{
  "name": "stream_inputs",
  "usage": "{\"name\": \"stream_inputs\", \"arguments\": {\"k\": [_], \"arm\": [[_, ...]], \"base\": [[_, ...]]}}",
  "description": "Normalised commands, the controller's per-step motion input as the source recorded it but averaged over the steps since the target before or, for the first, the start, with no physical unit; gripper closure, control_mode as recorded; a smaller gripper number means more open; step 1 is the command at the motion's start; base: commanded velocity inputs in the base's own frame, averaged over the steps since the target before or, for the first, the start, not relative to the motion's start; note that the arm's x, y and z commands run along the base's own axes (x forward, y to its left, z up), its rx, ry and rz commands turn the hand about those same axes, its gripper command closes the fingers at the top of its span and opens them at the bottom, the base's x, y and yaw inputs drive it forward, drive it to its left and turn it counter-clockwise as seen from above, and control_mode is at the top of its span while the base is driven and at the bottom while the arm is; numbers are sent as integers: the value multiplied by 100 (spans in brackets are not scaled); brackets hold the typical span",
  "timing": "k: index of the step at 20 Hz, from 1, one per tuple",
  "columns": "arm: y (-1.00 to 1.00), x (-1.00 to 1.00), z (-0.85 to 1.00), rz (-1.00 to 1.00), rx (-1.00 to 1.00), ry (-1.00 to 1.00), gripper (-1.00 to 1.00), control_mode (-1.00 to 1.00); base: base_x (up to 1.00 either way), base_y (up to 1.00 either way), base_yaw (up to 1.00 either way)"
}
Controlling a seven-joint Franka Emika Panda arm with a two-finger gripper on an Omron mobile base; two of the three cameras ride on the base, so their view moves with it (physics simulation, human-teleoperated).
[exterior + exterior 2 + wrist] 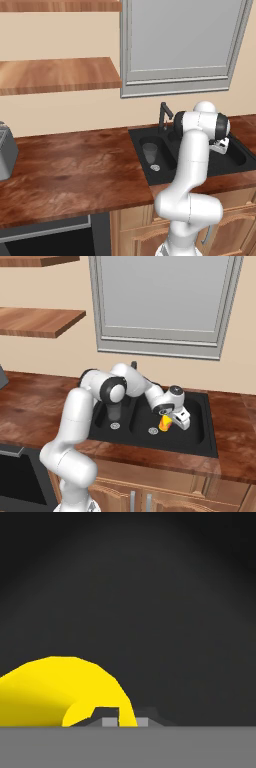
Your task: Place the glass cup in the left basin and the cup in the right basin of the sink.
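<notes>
Far left edge of the desk (75,170): corner of a grey appliance (6,152). Then a long bare run of reddish wood grain up to the sink (142,165), open room all along it.

The sink is a black rectangle sunk toward the desk's right end, near the front edge, with a thin dark bent tap (163,116) at its back rim. The left basin (167,159), the narrower hollow, has a round metal drain (155,167). The glass cup (150,152) stands upright in it, long axis vertical, clear and greyish, just behind the drain.

The right basin (192,428) is wider, its floor mostly free. The cup (165,423), opaque yellow, sits low there, left of middle; its lean is unclear. In the hand view its rounded yellow wall fills the lower left.

The claw (172,420) is at the cup, fingers nearly clenched with the yellow wall between the tips; grasping the cup, as far as shows.
</notes>
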Motion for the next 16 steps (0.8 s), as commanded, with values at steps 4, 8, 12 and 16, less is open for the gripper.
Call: {"name": "stream_inputs", "arguments": {"k": [4,8,12,16], "arm": [[13,0,-11,-1,-5,-5,100,-100],[22,0,-7,-1,-3,-2,100,-100],[12,0,-7,-2,0,0,100,-100],[14,0,-7,-4,0,0,100,-100]], "base": [[0,0,0],[0,0,0],[0,0,0],[0,0,0]]}}
